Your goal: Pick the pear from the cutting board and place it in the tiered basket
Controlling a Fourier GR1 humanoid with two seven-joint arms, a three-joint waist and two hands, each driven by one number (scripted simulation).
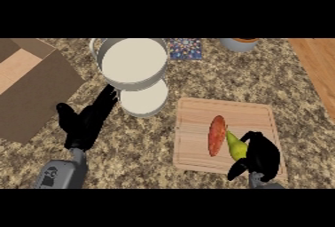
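Pear [235, 146] lies on the board [248, 113]; our right hand [260, 156] curls round it, our left hand [88, 119] is spread.

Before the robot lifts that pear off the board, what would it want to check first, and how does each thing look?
1. Right hand around the pear: ok, its fingers curl round the lower end.
2. Pear clear of the board: not ok, it lies on the cutting board.
3. Neighbour out of the way: not ok, the long red item lies right beside the pear and might get nudged.
4. Left hand clear: ok, it rests open, left of the board, fingers toward the basket.
5. Tiered basket ready: ok, both round tiers show nothing inside.
6. Grip secure: cannot tell, the hand hides the contact.
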